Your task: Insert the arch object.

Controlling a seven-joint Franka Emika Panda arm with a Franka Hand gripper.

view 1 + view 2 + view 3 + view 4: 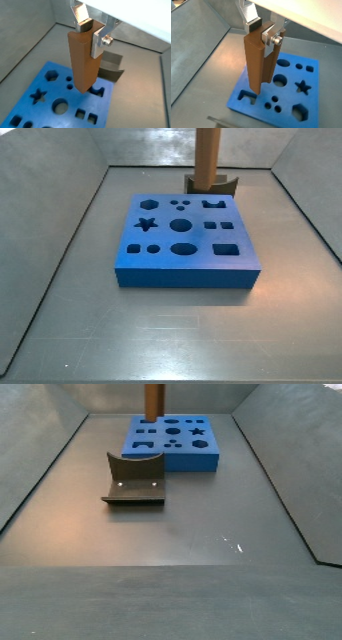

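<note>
The gripper (92, 34) hung over the blue board (187, 278), jaws clenched on the tall orange-brown arch object (81, 60). We judged its tip near the arch-shaped hole (99, 91); we should align it, then descend straight and slowly.

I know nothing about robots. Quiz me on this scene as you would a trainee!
1. True or false: the gripper, above the board, is clamped on the tall orange-brown post.
2. How many star-shaped holes does the board have? A one, B three, C none.
3. Name the dark L-shaped bracket standing on the floor near the board.

Key: 1 true. 2 A. 3 the fixture.
</note>
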